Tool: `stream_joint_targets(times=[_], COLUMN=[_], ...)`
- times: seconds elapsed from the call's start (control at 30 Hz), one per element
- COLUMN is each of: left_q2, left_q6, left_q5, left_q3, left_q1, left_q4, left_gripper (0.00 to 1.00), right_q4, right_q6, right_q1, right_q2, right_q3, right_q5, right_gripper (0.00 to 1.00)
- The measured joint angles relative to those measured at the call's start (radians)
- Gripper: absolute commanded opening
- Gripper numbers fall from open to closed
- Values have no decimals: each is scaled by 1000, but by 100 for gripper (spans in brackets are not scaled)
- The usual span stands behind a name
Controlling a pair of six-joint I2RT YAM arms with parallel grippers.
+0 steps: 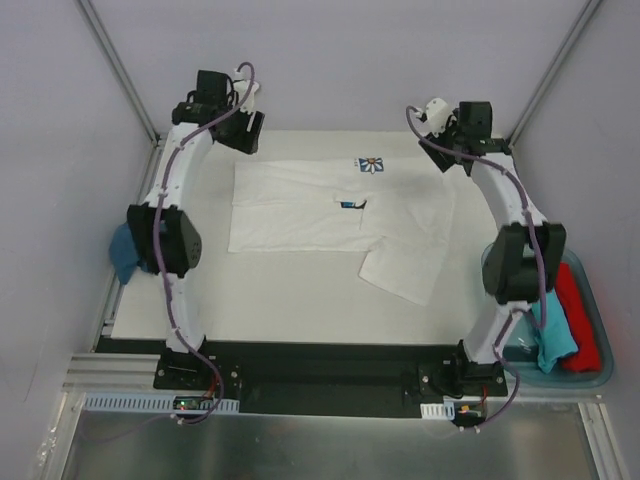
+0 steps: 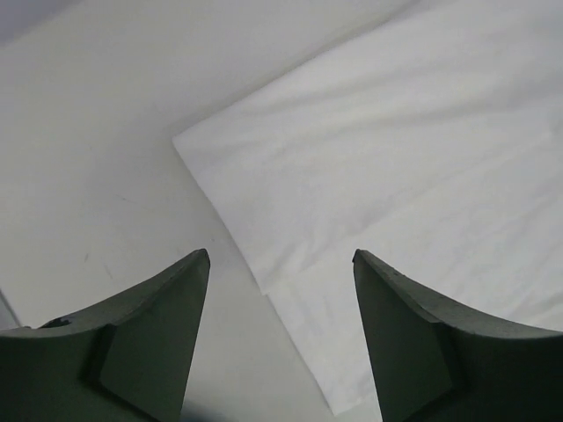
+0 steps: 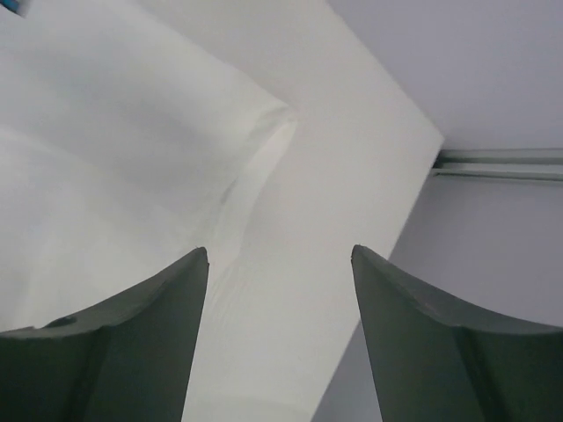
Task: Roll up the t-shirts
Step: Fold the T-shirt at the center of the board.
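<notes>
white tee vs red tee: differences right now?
The white t-shirt is laid out flat on the table; the red t-shirt is bunched in the bin. The white t-shirt shows a flower print; the red t-shirt looks plain. Shared: neither is held; left gripper and right gripper are open.

A white table (image 1: 290, 300) stands between pale grey walls (image 1: 330, 60), with a grey-blue bin (image 1: 604, 345) beside its right edge and a black plate (image 1: 330, 375) along its near edge.

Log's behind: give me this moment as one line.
white t-shirt spread on table | left pincer open over its edge | right pincer open over its edge | red t-shirt, teal t-shirt in bin
</notes>
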Motion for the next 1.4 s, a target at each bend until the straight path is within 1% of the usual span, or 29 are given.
stream_joint_targets(times=[0.07, 0.1, 0.13, 0.2, 0.27, 0.37, 0.47, 0.57, 0.63, 0.73, 0.87, 1.07, 1.13, 1.33, 1.4], left_q2=[-171, -254, -322, -480, -612, -710, -721, -700, -691, -685, -660, -632, -626, -610, -610], left_q6=[0, 0, 0, 1, 4, 21, 29, 24, 19, 19, 23, 26, 27, 31, 31], left_q5=[46, 72, 92, 136, 172, 207, 236, 256, 269, 276, 272, 268, 266, 254, 253], left_q3=[-95, -144, -187, -319, -459, -629, -782, -863, -892, -927, -946, -949, -949, -949, -949], left_q1=[0, 0, 0, 0, 0, 0, 2, 2, 6, 16, 56, 134, 153, 166, 166], left_q4=[22, 25, 32, 47, 50, 37, 14, -3, -8, -10, -11, -11, -11, -11, -11], left_gripper=[69, 70, 70, 71, 71, 71, 71, 73, 73, 73, 73, 73, 73, 73, 73], right_q4=[-11, -29, -50, -133, -234, -381, -529, -608, -618, -615, -568, -489, -473, -431, -424], right_q6=[-1, -5, -16, -61, -120, -242, -416, -589, -691, -813, -890, -925, -933, -945, -947], right_q1=[21, 35, 50, 92, 132, 161, 177, 183, 184, 185, 186, 186, 186, 186, 186], right_q2=[-212, -317, -393, -568, -690, -822, -935, -1034, -1085, -1087, -978, -822, -778, -676, -657], right_q3=[-122, -172, -207, -296, -393, -587, -838, -1002, -1075, -1132, -1150, -1149, -1142, -1107, -1094], right_q5=[-64, -97, -125, -196, -266, -320, -337, -345, -354, -372, -389, -398, -399, -376, -370], right_gripper=[70, 68, 68, 68, 68, 68, 68, 67, 66, 62, 58, 55, 52, 46, 40])
